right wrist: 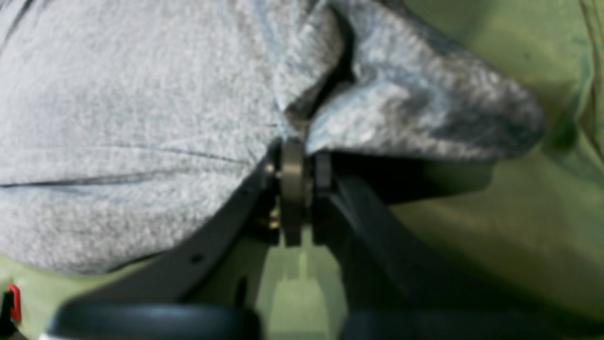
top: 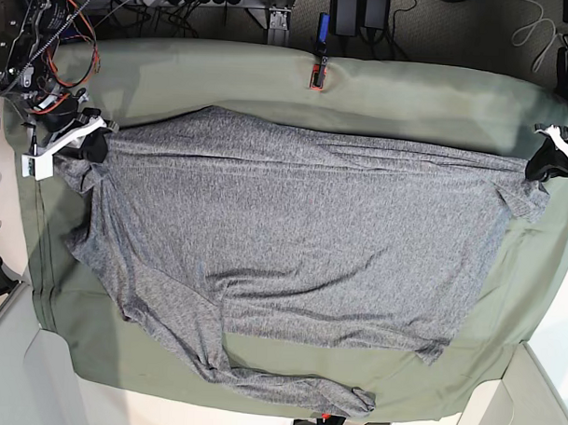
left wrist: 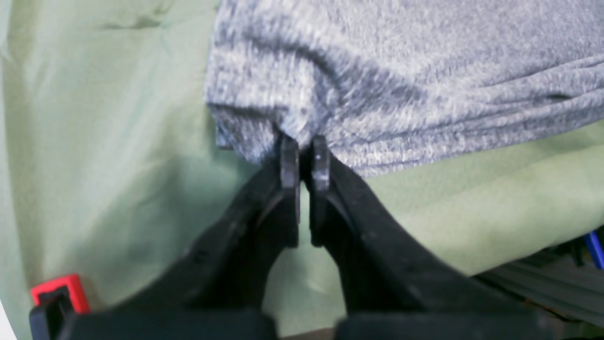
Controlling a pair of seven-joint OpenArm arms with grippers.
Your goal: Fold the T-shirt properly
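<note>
The heather-grey T-shirt (top: 293,231) lies spread across the olive-green table cloth (top: 409,96), stretched between both grippers. One long sleeve (top: 259,379) trails along the front edge. My left gripper (top: 539,168) is at the base view's right edge, shut on a corner of the shirt. In the left wrist view the closed left gripper (left wrist: 304,153) pinches the shirt's bunched edge (left wrist: 377,85). My right gripper (top: 84,147) is at the base view's left, shut on the opposite corner. In the right wrist view the right gripper (right wrist: 302,158) holds a gathered fold of the shirt (right wrist: 141,118).
A red clamp (top: 316,77) holds the cloth at the back edge, and another (left wrist: 60,292) shows in the left wrist view. Cables and electronics (top: 48,27) crowd the back left. The table's side edges lie close to both grippers.
</note>
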